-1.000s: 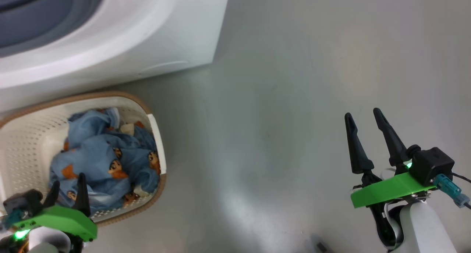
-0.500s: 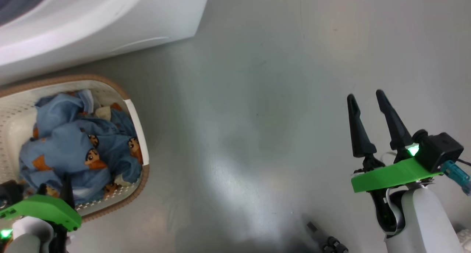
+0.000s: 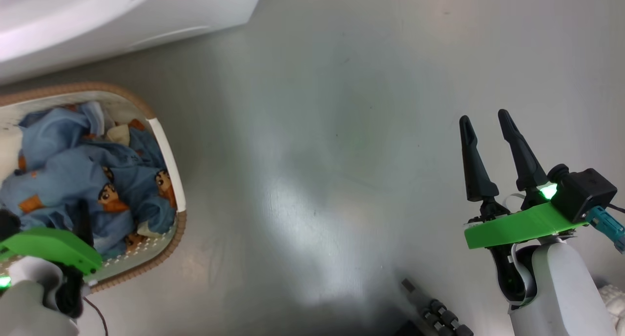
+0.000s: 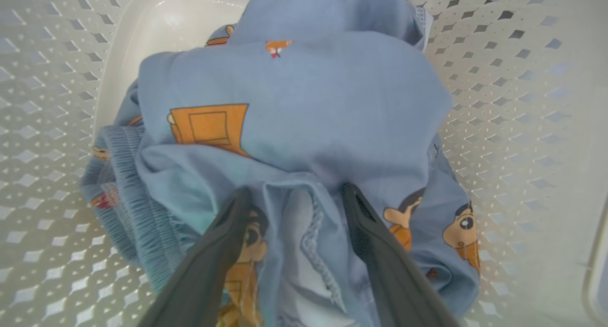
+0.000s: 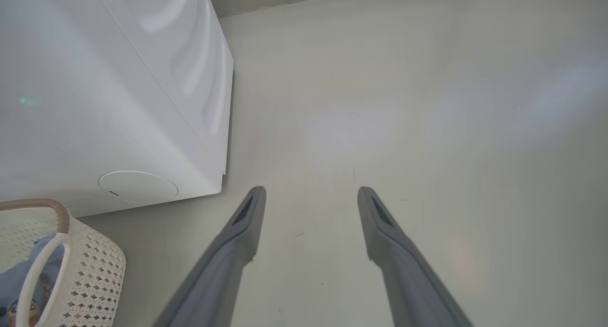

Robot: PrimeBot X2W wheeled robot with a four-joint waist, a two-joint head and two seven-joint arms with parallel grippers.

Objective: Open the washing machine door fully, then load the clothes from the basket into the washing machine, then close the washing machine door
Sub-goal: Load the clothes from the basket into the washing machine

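The cream perforated basket (image 3: 168, 155) stands on the floor just in front of the white washing machine (image 3: 122, 13). It holds the light blue clothes (image 3: 73, 175) with cartoon prints. My left gripper (image 4: 295, 191) is open, its fingers (image 4: 213, 251) pushed down into the clothes (image 4: 304, 103), with a fold of fabric lying between them. My right gripper (image 3: 483, 123) hangs open above bare floor well to the right of the basket, nothing between its fingers (image 5: 237, 241). The washing machine door is out of view.
The machine's lower front corner with its round service cap (image 5: 137, 187) is left of my right gripper, and the basket rim (image 5: 47, 206) lies below it. Grey floor (image 3: 332, 131) spreads right of the basket. A dark jointed part (image 3: 432, 311) shows at the bottom edge.
The head camera has moved, so the basket and machine sit further up and left in the picture. Less of my left fingers shows above the clothes. Both grippers stay open.
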